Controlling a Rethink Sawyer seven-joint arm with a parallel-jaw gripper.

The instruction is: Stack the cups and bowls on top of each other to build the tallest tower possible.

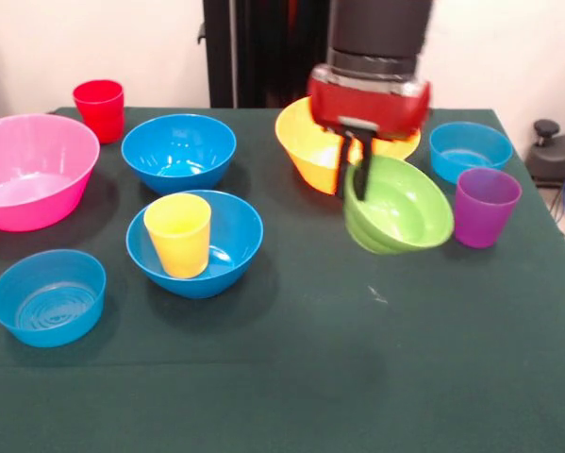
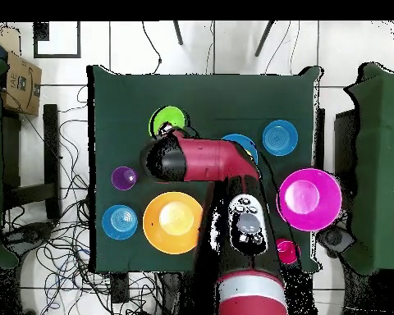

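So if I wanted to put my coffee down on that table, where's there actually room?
The whole near strip of green table is bare, in front of the blue bowl holding the yellow cup. The far side is crowded: the gripper holds the green bowl beside the purple cup and orange bowl.

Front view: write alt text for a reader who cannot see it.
A red and black robot gripper holds a lime green bowl tilted above a dark green table. A yellow cup stands upright in a blue bowl; around them sit pink, orange and more blue bowls, a red cup and a purple cup.
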